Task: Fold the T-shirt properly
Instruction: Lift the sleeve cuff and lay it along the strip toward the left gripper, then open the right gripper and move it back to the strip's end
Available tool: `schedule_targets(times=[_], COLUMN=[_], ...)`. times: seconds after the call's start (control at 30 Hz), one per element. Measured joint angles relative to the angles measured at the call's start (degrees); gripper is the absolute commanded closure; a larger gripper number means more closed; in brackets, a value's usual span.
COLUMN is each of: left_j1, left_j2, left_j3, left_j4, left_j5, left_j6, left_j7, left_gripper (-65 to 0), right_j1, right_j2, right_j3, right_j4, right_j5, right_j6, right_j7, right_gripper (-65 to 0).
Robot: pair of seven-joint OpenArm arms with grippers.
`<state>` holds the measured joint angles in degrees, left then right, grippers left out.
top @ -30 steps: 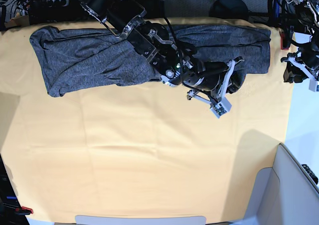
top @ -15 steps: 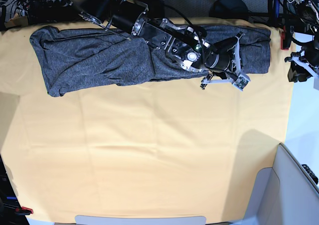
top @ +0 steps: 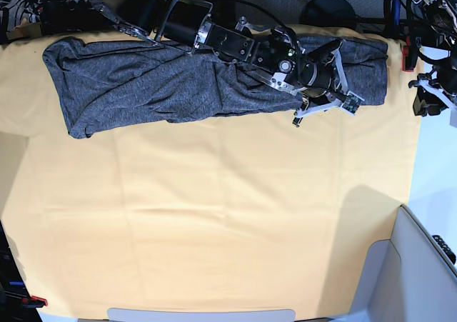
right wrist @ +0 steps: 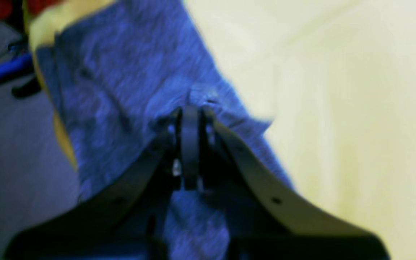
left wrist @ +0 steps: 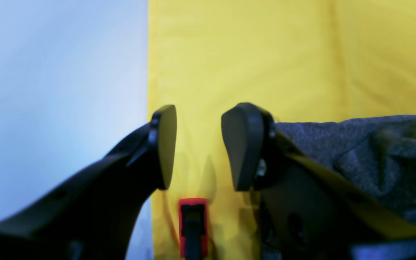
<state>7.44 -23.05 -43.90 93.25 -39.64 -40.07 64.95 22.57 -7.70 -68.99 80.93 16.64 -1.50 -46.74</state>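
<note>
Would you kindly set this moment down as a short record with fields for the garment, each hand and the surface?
garment: T-shirt, dark grey, lying in a long band along the far edge of the cloth
right hand: shut, over the shirt's right part; a pinch of fabric cannot be told
left hand: open, empty, at the cloth's edge beside the shirt
surface: yellow cloth
other: red clamp on the cloth's edge

base overhead, wrists close – all share T-shirt (top: 143, 86)
</note>
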Motion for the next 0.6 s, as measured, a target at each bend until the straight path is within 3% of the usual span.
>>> schedule_targets(times=[0.27, 0.33, 0.4, 0.6], left_j1=[-0.13, -0.13, -0.13, -0.15], left_j2=[0.00, 0.00, 0.00, 0.00], left_j3=[0.00, 0.00, 0.00, 0.00], left_j4=[0.00, 0.00, 0.00, 0.00], left_j5=[0.00, 0.02, 0.00, 0.02], left_j6=[0.00, 0.00, 0.00, -0.02], left_j7=[0.00, 0.00, -0.02, -0.07], left_gripper=[-23.3, -23.3, -23.3, -23.3], right_j1=[0.31, 0.50, 0.94, 0.17], right_j2=[0.02, 0.07, 0.02, 0.04], right_j3=[-0.33, -0.37, -1.25, -5.05], right_j4=[-3.45, -4.24, -4.83, -5.49], right_j5=[0.22, 0.13, 0.00, 0.15], right_j6=[0.13, 0.24, 3.93, 12.07], right_j7=[3.02, 6.73, 10.03, 10.80], right_gripper=[-0.6, -0.7, -0.7, -1.1])
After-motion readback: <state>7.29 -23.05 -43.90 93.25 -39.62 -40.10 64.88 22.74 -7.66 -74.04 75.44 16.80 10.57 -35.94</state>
